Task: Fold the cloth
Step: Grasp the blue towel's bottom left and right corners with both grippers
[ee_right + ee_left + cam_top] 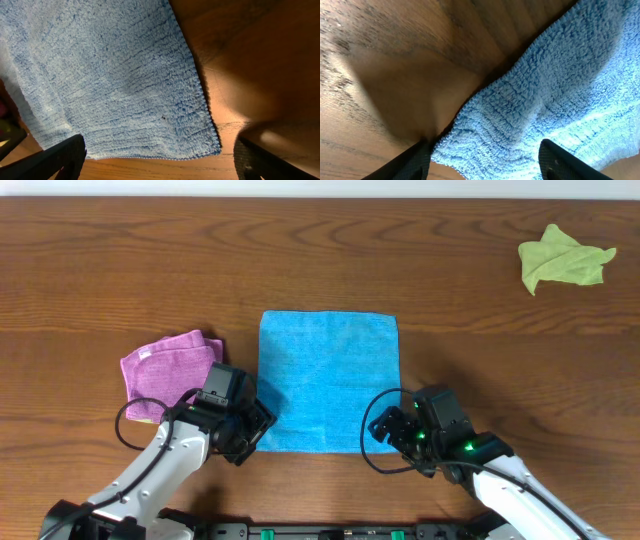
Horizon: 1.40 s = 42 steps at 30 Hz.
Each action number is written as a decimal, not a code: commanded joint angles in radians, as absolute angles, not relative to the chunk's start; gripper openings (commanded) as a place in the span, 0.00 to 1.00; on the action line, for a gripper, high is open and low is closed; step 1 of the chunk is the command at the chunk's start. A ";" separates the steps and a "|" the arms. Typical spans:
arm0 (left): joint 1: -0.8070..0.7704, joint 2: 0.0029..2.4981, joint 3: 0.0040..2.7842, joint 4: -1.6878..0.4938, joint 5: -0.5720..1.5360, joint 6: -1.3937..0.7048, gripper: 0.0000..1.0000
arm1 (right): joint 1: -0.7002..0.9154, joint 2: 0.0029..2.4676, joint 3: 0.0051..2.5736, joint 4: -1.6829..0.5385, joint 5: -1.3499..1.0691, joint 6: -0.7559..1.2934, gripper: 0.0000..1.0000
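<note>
Cloth, sky-blue microfibre (328,380), one piece, square.

Location: spread flat in a single layer on the wooden table (480,300), centred between the two arms, with its near edge towards them. No fold has been made.

Handling (judged): light, limp and fluffy. It has no stiffness, so it will drape and sag from wherever you lift it. The pile should grip the finger pads well, and nothing about it is fragile. Expect the free part to drag on the wood and bunch up if you pull low.

Where to take hold: the two near corners, pinched just inside the hem, one per arm. This lets the near edge rise evenly and carry over to the far edge.

Tools: the left gripper (482,162) has its jaws apart, straddling the near-left corner, which lies slightly rumpled between them. It holds nothing. The right gripper (160,162) has its jaws wide apart over the near-right corner, which lies flat. It also holds nothing.

Containers: none in view, so no contents to list.

Other stock: a purple cloth (168,372), folded, sits just left of the blue one. A yellow-green cloth (563,258), crumpled, lies at the far right, well apart. Leave both.
</note>
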<state>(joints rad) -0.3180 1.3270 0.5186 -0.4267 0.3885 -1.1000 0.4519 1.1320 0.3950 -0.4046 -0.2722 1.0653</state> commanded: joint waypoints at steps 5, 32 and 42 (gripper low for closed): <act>-0.324 1.381 0.511 -0.425 0.355 -1.108 0.55 | 0.439 1.179 0.388 -0.381 -0.260 1.058 0.95; -0.324 1.381 0.511 -0.424 0.340 -1.103 0.06 | 0.442 1.272 0.369 -0.339 -0.259 1.050 0.63; -0.324 1.381 0.511 -0.418 0.341 -1.103 0.06 | 0.486 1.367 0.368 -0.307 -0.266 1.042 0.07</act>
<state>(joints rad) -0.3218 1.3712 0.5240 -0.4149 0.3588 -1.1030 0.4683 1.3163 0.4179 -0.2802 -0.2958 1.0500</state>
